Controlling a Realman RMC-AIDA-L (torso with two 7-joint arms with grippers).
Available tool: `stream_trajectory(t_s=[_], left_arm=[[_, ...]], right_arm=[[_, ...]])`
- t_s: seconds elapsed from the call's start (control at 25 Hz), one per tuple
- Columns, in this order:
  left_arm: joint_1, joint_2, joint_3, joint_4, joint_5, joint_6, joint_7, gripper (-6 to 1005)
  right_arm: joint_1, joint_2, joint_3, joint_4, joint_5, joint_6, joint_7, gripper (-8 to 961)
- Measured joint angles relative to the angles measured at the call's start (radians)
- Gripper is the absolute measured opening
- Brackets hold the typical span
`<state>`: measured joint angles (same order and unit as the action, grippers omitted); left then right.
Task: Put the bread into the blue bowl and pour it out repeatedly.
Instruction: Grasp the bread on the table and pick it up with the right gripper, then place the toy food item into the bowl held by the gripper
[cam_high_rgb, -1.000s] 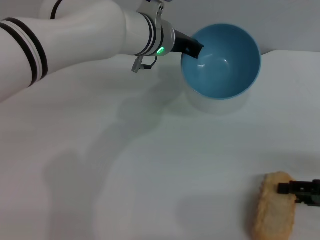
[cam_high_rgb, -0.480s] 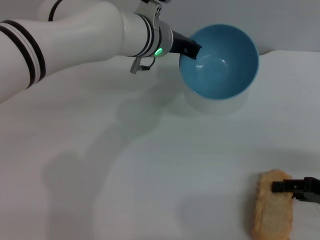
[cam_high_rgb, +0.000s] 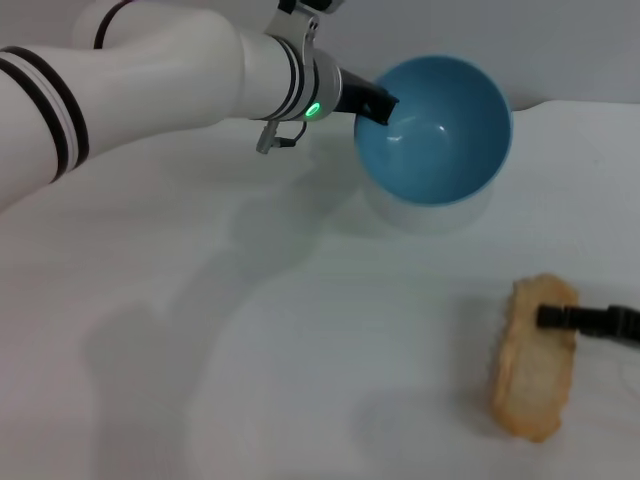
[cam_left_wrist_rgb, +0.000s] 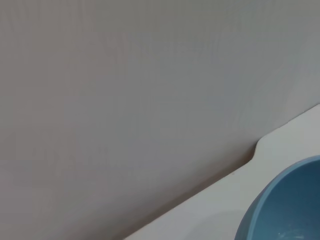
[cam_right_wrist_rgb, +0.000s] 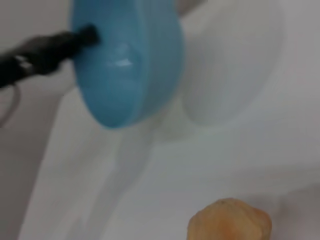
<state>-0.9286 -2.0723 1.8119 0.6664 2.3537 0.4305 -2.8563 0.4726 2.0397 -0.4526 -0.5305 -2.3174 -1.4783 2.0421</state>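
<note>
The left gripper (cam_high_rgb: 378, 103) grips the rim of the blue bowl (cam_high_rgb: 435, 130) and holds it lifted and tilted above the far side of the table (cam_high_rgb: 250, 330), near the far right corner, with the opening facing the near edge. The bowl is empty. The grip covers only a small part of the rim, so the bowl can pivot or slip out if the arm swings fast or if weight drops onto the opposite side.

The bread (cam_high_rgb: 530, 355) is near the front right corner of the table, tan side up. The right gripper (cam_high_rgb: 560, 318) reaches in from the right edge and closes on the bread's far end. Whether the bread rests on the table or hangs just above it cannot be determined.

The hold is at one end of the loaf, so the free end can droop, rotate or pull out of the fingers during transport. The loaf is roughly as long as the bowl is wide. An off-centre release can strike the rim and bounce off the table, or knock the bowl out of the left gripper.
</note>
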Motion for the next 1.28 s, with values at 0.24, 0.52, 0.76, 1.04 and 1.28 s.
stream_trajectory(t_s=[0.24, 0.52, 0.76, 1.04, 1.28], left_arm=[[-0.009, -0.001, 0.008, -0.002, -0.002, 0.090, 0.001, -2], [-0.024, -0.004, 0.084, 0.009, -0.111, 0.201, 0.010, -2], [-0.021, -0.004, 0.130, 0.023, -0.192, 0.203, 0.015, -2], [-0.018, -0.004, 0.132, 0.028, -0.208, 0.195, 0.015, -2], [-0.017, -0.002, 0.136, 0.022, -0.219, 0.177, 0.015, -1]], right_arm=[[-0.008, 0.005, 0.000, -0.205, 0.194, -0.168, -0.056, 360], [0.011, 0.015, -0.003, -0.291, 0.360, -0.162, -0.098, 336], [0.069, 0.026, -0.037, -0.153, 0.380, -0.029, -0.193, 302], [0.101, 0.027, -0.137, -0.034, 0.371, 0.133, -0.221, 243], [0.104, 0.028, -0.147, 0.012, 0.375, 0.168, -0.280, 248]])
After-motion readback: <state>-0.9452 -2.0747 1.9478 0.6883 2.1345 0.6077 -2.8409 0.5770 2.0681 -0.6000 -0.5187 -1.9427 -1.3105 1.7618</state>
